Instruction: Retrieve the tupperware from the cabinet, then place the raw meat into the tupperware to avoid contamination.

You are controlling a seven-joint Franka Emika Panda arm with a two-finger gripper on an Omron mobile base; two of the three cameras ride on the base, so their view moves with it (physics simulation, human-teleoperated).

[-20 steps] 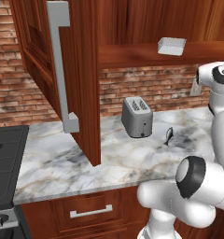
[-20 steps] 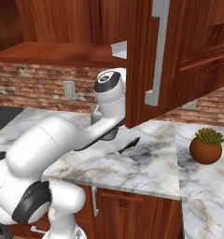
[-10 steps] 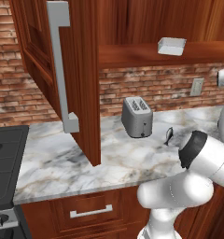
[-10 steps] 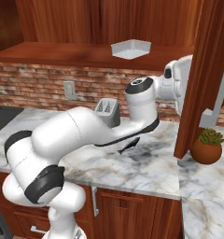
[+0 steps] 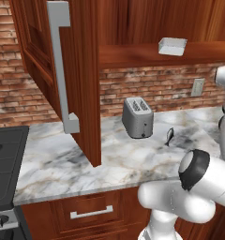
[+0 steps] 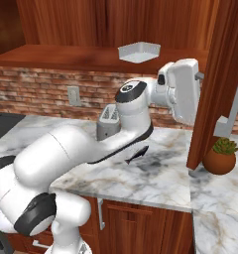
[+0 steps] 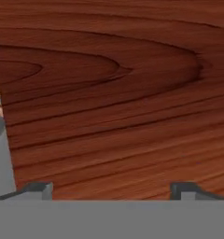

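Note:
The white tupperware (image 5: 172,46) (image 6: 139,51) sits on the bottom shelf of the open cabinet (image 5: 147,54). Below it on the marble counter lies the raw meat (image 5: 169,136) (image 6: 138,155), a small dark fish shape just beside my arm in the right base view. My gripper (image 6: 198,96) is raised to shelf height, to the right of the tupperware and close against the inner face of the right cabinet door (image 6: 217,84). The hand view has that wood right in front of the gripper (image 7: 111,191). Its fingertips (image 7: 39,189) stand wide apart, open and holding nothing.
A grey two-slot toaster (image 5: 138,117) (image 6: 107,121) stands on the counter under the shelf. The left cabinet door (image 5: 81,79) hangs open over the counter. A potted plant (image 6: 221,158) sits at the right, a stove (image 5: 4,164) at the left.
The right cabinet door has swung wide open, uncovering the tupperware in the right base view. My hand followed it to the right and now rests beside its inner face.

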